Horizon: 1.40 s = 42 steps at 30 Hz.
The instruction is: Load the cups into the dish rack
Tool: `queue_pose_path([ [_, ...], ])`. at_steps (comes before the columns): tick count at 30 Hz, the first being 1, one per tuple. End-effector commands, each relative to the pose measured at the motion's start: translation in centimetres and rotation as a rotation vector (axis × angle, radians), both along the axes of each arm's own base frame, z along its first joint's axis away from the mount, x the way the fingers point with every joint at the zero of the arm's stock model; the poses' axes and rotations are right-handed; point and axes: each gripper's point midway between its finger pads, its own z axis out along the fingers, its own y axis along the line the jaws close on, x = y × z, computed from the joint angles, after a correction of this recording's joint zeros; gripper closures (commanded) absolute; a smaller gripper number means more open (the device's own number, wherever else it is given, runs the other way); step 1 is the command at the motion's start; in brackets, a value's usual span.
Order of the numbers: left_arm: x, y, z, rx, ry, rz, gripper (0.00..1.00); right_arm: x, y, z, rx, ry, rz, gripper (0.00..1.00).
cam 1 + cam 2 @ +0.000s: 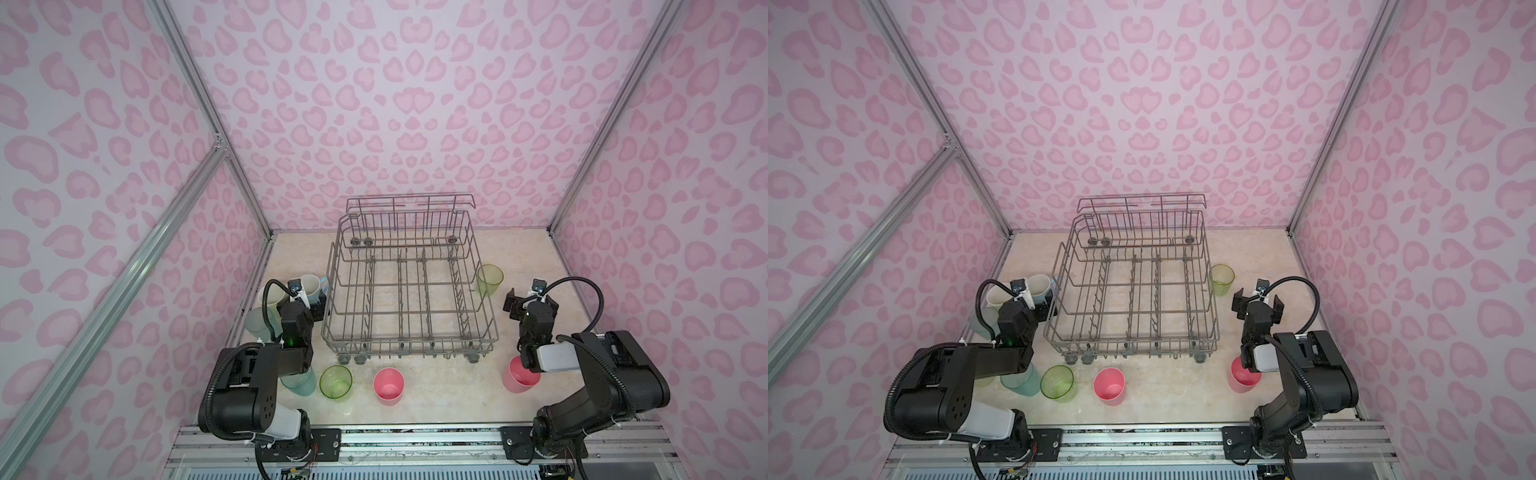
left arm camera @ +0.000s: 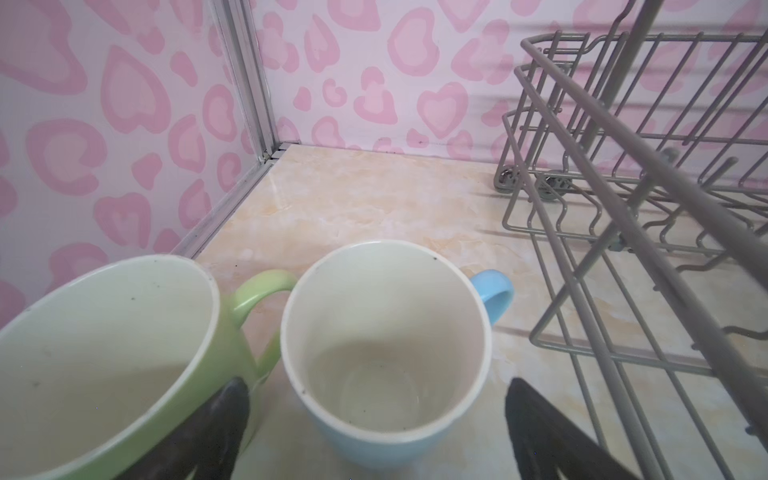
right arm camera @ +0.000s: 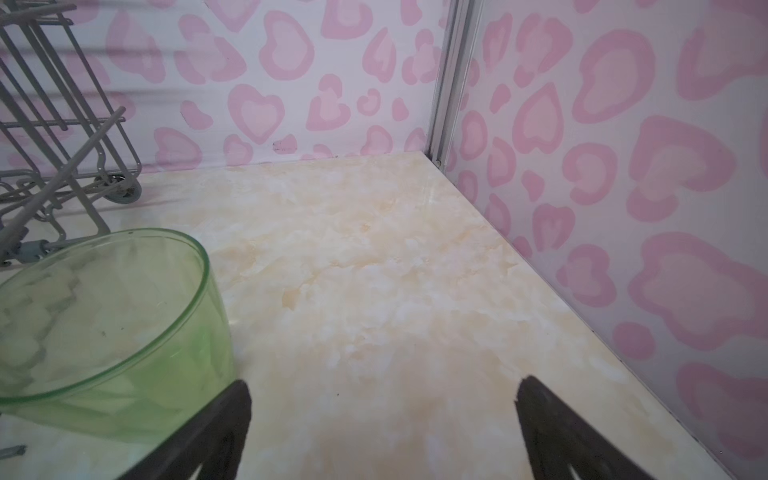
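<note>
The dish rack [image 1: 411, 341] stands empty in the middle of the table [image 1: 436, 399], so loading has hardly begun. The step in hand looks like the first pick.

The left jaws are spread wide and hold nothing. A blue mug [image 2: 384, 332] stands upright just ahead of them, centred on the gap, with its handle turned towards the rack. A green mug [image 2: 104, 353] sits close beside it, and its wall overlaps one jaw in the left wrist view. Whether the two mugs touch cannot be told. The rack's side wall runs just outside the other jaw.

The right jaws are also wide and empty, with only bare table between them. A lime-green cup [image 3: 104, 311] stands off to one side, just outside one jaw and next to the rack. More cups wait behind both arms near the front of the table: a teal cup [image 1: 299, 384], a second green cup [image 1: 336, 382] and two pink cups [image 1: 388, 385] [image 1: 517, 376].

Next, the left jaws probably need to move forward and down until they straddle the blue mug. They can then close without nudging the green mug or catching the rack wire.
</note>
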Motion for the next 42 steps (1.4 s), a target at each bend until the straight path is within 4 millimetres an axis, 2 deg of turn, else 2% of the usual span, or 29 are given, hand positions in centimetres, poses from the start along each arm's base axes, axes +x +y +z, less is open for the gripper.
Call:
queue_pose_path([
  [1, 0.15, 0.06, 1.03, 0.004, -0.041, 0.0, 0.02, -0.04, -0.23, 0.46, 0.003, -0.024, -0.015, 0.01],
  [42, 0.32, 0.05, 0.93, 0.002, -0.034, -0.002, 0.03, -0.09, -0.3, 0.45, 0.002, -0.025, -0.019, 0.01],
])
